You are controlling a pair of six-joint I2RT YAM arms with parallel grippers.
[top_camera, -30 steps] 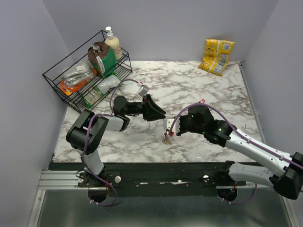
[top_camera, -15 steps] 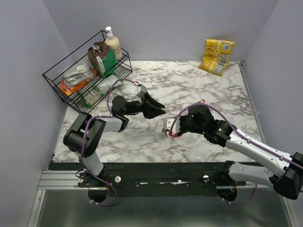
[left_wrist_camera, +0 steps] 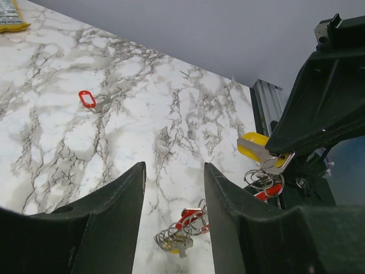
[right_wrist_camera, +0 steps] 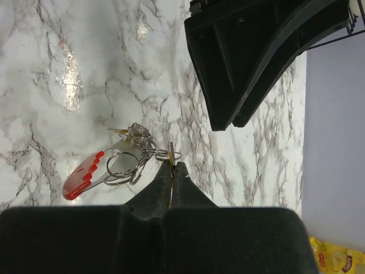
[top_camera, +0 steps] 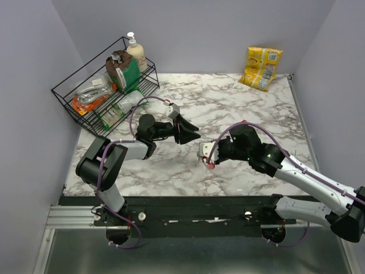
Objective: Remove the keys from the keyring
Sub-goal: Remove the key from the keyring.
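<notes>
Top external: soap bottle (top_camera: 136, 52) in wire basket (top_camera: 64, 95); left gripper (top_camera: 194, 132) agape, empty; right gripper (top_camera: 203, 155) tight on keyring (top_camera: 209, 164).

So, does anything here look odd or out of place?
Only one thing: a small red-headed key lies alone on the table, well away from the bunch of keys held by the right hand. Nothing looks spilled or broken.

The surface (top_camera: 245, 103) is glossy, grey-veined white marble-look, throwing glints. The keyring (right_wrist_camera: 130, 162) is thin shiny metal wire carrying a scalloped red plastic piece (right_wrist_camera: 81, 176). The left gripper (left_wrist_camera: 174, 171) and right gripper (right_wrist_camera: 173, 166) look matt black plastic.
</notes>
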